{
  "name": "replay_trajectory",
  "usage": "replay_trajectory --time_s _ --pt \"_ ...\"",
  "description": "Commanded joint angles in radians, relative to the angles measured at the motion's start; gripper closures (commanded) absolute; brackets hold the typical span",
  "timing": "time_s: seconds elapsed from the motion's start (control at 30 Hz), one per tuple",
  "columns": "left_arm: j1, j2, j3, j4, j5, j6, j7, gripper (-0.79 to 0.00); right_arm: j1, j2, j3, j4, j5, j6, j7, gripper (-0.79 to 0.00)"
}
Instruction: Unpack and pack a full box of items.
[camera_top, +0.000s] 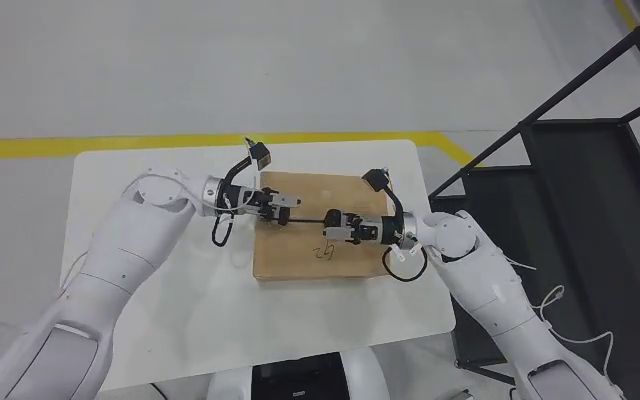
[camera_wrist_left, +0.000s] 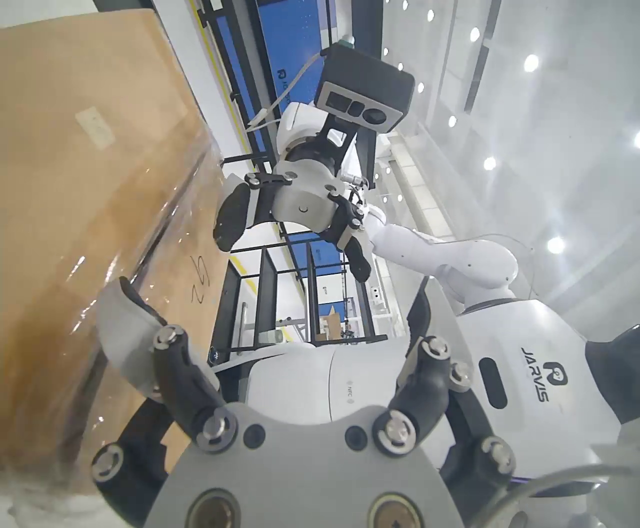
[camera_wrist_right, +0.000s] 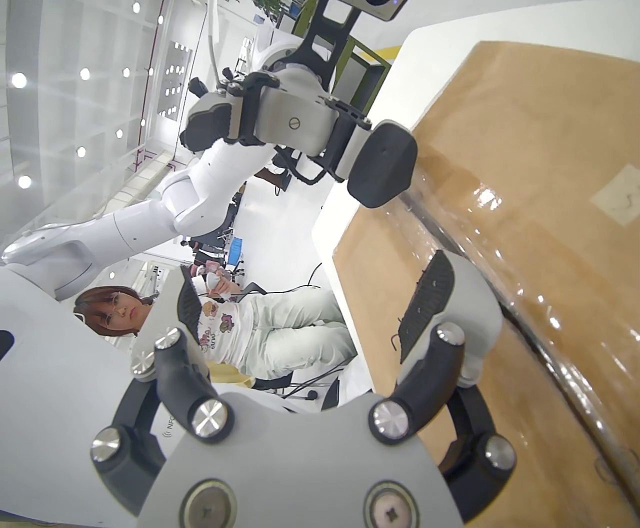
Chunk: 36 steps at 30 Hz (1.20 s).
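While the closed brown cardboard box (camera_top: 300, 245) sits in the middle of the white table (camera_top: 150, 330), left gripper (camera_top: 283, 205) and right gripper (camera_top: 335, 220) face each other low over its top, both sets of fingers spread, pinching nothing, clear glossy tape (camera_wrist_right: 500, 280) along the lid seam.

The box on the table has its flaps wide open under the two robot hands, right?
No. The box is shut, its seam under clear tape, as the right wrist view shows. It sits on the table, under the left gripper and right gripper.
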Motion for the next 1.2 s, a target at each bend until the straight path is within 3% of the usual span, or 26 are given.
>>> replay_trajectory --time_s 0.0,0.37,0.67,0.87,1.17 --pt "-0.002 -0.009 0.008 0.029 -0.008 -0.008 -0.006 -0.785 0.004 -0.001 -0.011 0.013 -0.004 0.006 0.001 -0.785" --pt "-0.018 -0.037 0.025 0.109 0.024 -0.026 0.007 -0.785 0.039 -0.017 -0.07 0.109 -0.061 0.017 -0.082 -0.785" --pt "-0.005 -0.045 0.008 0.108 0.025 -0.038 0.021 -0.785 0.048 -0.015 -0.048 0.134 -0.068 0.027 -0.127 -0.785" --pt "0.015 -0.028 -0.044 0.089 0.024 -0.056 0.025 -0.785 -0.005 0.004 0.027 0.105 -0.034 0.007 -0.126 -0.785" --pt "0.097 0.029 -0.17 0.01 0.05 -0.049 0.034 -0.785 -0.095 0.029 0.117 0.057 -0.005 0.02 -0.098 -0.785"
